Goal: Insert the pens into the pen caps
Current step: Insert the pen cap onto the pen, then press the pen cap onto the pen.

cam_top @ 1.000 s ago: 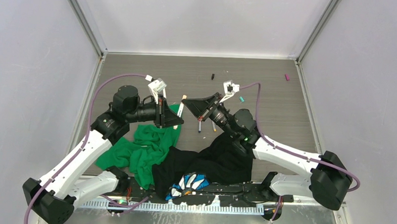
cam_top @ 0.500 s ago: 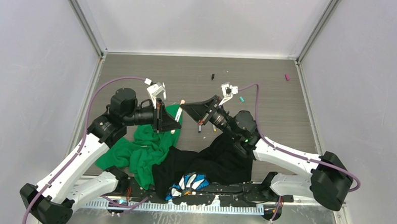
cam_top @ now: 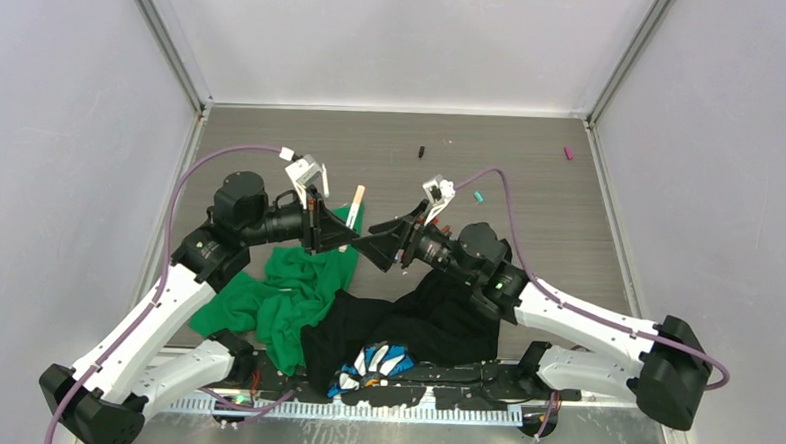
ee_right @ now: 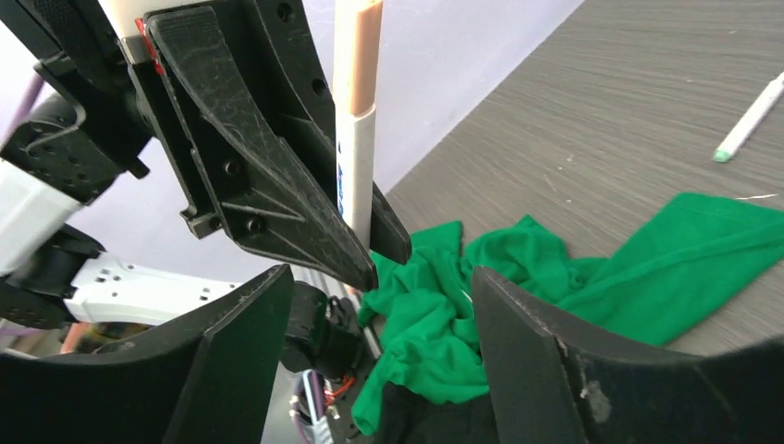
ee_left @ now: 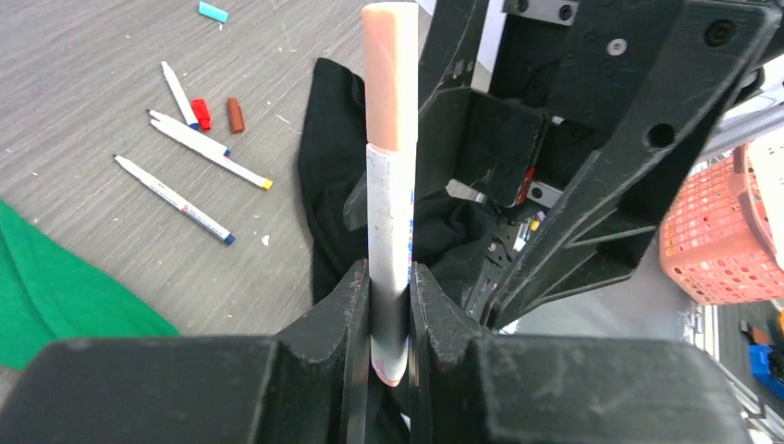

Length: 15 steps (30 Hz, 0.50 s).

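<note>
Peach cap (ee_left: 389, 74) sits on the pen (ee_left: 388, 231), which your left hand (ee_left: 388, 305) pinches by the barrel above the table (ee_left: 92, 120). Your right hand (ee_right: 381, 277) stands spread close by. Caution: a stray brush from it could tilt the pen or loosen the cap.

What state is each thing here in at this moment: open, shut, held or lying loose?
left gripper, shut on the pen
right gripper, open, holding nothing
pen, held in the left gripper
peach cap, fitted on the held pen's far end
five other pens, lying loose on the table
red cap, lying loose beside them
green cloth, crumpled
black cloth, crumpled
</note>
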Tool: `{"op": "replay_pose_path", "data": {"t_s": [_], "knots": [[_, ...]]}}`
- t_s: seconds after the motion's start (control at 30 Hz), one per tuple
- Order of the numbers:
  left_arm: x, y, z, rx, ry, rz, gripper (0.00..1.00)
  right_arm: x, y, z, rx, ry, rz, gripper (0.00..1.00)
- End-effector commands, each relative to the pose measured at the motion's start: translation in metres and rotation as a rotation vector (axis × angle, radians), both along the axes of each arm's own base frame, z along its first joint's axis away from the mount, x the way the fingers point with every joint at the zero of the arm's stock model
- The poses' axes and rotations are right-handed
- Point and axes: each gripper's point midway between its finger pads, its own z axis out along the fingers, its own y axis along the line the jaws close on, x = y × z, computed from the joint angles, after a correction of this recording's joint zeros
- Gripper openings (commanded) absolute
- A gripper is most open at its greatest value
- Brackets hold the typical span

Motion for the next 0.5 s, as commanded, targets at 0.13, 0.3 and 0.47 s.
{"op": "replay_pose_path", "data": {"t_s": [0.13, 0.3, 0.47], "knots": [[0.013, 0.004, 0.025, -0.009, -0.115, 0.049, 0.0, 0.015, -0.038, 0.063, 0.051, -0.14, 0.028, 0.93], [0.011, 0.003, 0.023, -0.006, -0.117, 0.032, 0.0, 0.014, -0.046, 0.096, 0.055, -0.216, 0.099, 0.97], [0.002, -0.003, 0.024, -0.01, -0.128, -0.019, 0.0, 0.031, -0.035, 0.109, 0.027, -0.195, 0.098, 0.95]]}}
